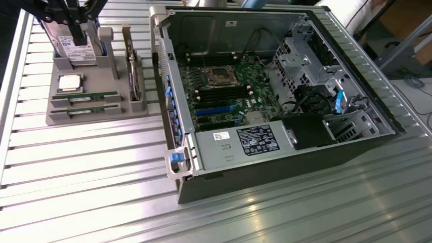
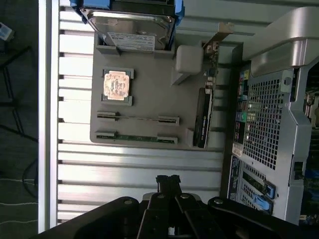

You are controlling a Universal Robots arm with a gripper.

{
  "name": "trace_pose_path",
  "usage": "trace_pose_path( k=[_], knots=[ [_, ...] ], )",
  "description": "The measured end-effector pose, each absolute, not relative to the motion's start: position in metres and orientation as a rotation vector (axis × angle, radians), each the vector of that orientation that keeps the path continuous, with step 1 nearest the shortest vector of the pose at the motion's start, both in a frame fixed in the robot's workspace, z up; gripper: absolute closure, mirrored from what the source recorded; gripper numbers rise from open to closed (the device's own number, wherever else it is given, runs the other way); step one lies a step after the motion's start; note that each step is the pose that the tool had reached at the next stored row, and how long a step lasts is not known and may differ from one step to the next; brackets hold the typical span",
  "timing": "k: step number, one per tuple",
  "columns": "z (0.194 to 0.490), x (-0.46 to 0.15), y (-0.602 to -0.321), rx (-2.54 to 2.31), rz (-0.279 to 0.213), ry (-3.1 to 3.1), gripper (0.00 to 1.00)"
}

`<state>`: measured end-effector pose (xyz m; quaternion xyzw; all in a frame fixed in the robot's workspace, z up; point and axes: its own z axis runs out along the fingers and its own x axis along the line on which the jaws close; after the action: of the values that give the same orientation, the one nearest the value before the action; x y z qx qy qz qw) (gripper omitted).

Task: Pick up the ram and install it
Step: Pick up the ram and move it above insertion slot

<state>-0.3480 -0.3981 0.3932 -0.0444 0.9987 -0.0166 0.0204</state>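
The gripper [image 2: 168, 180], jaws together and empty, is well apart from the ram [image 2: 137, 138], which lies lengthwise along the tray [image 2: 149, 84] edge opposite the drive [image 2: 132, 25].

The arm [image 1: 64, 12] comes in at the exterior view's upper left, its dark frame reaching steeply downward; in the wrist view the gripper [image 2: 168, 180] is closed; its two slim black fingers [image 2: 163, 181] stand side by side, tips pressed together; behind them the black linkage bars [image 2: 149, 216] fold inward toward the centre line, symmetrical on both sides.
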Motion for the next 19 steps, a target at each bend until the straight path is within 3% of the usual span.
trace_pose_path(
  k=[19],
  knots=[
    [0.3932, -0.348, -0.3981, -0.766, -0.038, 2.998, 0.9]
  ],
)
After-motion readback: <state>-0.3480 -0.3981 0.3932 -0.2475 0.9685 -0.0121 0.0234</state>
